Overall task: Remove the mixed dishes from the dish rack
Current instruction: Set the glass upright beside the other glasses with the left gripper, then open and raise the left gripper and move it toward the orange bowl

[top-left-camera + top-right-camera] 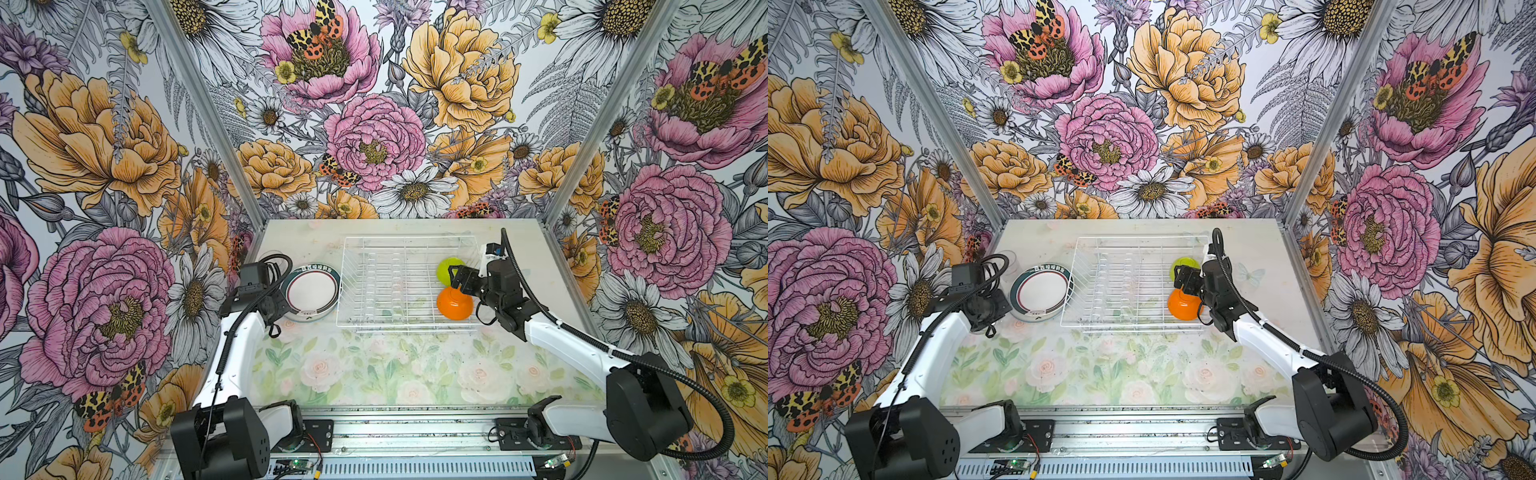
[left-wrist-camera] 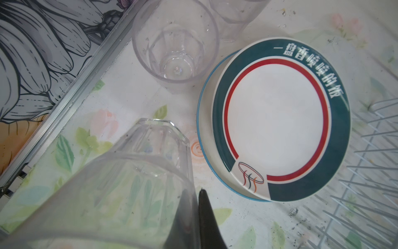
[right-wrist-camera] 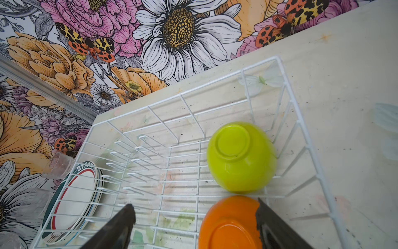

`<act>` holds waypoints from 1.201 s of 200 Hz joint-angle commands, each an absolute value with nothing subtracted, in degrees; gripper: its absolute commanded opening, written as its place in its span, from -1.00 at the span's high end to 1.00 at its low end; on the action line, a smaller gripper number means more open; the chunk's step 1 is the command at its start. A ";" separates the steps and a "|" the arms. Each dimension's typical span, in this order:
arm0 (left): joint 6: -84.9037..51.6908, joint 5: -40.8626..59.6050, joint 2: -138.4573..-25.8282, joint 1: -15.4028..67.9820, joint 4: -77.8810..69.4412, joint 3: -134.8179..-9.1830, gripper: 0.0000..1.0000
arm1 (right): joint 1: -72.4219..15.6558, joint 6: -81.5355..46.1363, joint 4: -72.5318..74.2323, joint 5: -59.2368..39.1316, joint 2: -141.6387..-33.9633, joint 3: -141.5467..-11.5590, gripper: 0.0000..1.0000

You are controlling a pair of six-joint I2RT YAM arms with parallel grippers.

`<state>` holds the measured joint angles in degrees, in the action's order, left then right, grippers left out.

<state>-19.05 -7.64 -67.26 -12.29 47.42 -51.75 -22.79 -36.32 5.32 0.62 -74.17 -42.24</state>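
Though upside down, orange bowl [image 3: 228, 224] just below right gripper [image 3: 195, 203].

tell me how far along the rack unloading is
Done: two stacked plates and two clear tumblers sit on the table outside the dish rack. In hand: the left gripper has its fingers shut on a third tumbler; the right gripper is open, close over the orange bowl. Left: that bowl and the lime-green bowl, both upside down in the rack.

Bright, even light is flooding all views; the near tumbler [image 2: 103, 194] is blurring, and wrist-view edges are bowing.
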 commanded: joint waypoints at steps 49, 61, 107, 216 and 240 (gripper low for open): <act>-15.12 -12.39 -73.85 -16.37 46.84 -55.19 1.00 | -22.28 -33.31 4.56 2.54 -70.57 -40.96 -0.79; -14.68 -12.39 -75.39 -16.77 46.99 -56.02 1.00 | -22.23 -33.27 4.52 2.44 -70.64 -40.96 -0.79; -14.72 -10.07 -79.42 -17.06 46.95 -58.23 0.93 | -21.69 -33.39 4.42 2.28 -71.51 -40.87 -0.79; -14.33 -7.52 -81.70 -16.77 48.08 -59.51 -0.21 | -20.60 -34.12 4.31 1.67 -72.79 -41.39 -0.79; -13.90 -7.16 -78.02 -15.71 49.17 -58.90 -0.68 | -20.63 -34.32 4.31 1.32 -73.68 -41.73 -0.79</act>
<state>-14.74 -8.29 -82.43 -16.36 48.36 -58.46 -20.91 -34.44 4.49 1.30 -72.62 -41.30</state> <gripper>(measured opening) 0.769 0.894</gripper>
